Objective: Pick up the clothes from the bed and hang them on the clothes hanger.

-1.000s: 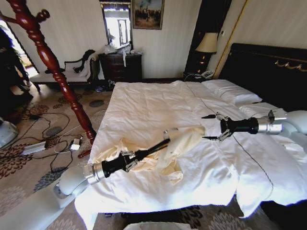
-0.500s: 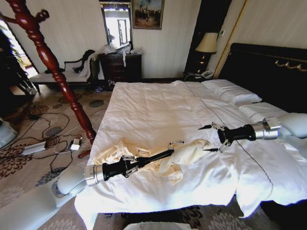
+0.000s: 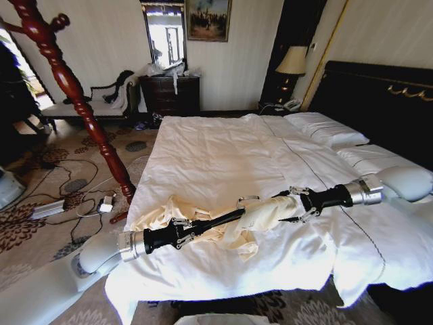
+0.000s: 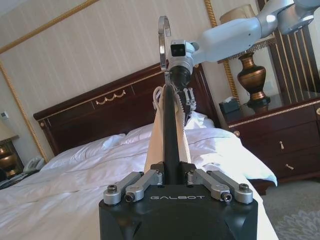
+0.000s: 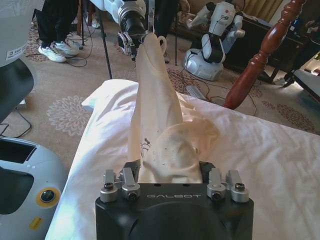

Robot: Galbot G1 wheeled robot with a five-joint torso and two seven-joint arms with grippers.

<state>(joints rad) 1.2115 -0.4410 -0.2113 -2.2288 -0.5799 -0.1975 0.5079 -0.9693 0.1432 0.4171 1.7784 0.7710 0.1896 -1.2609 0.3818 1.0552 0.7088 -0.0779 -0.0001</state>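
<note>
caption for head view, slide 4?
Left gripper holds the clothes hanger; right gripper is open around the clothes on it above the bed.

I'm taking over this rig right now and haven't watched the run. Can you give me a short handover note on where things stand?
Left gripper: shut on the hanger, held out low over the bed.
Right gripper: open around the clothes at the hanger's far end.
Clothes: one part is drawn over the hanger, the rest lies crumpled on the sheet near the left arm.
Done: hanger in hand, garment partly threaded on.
Left: get the garment fully onto the hanger and lift it off the bed.
</note>
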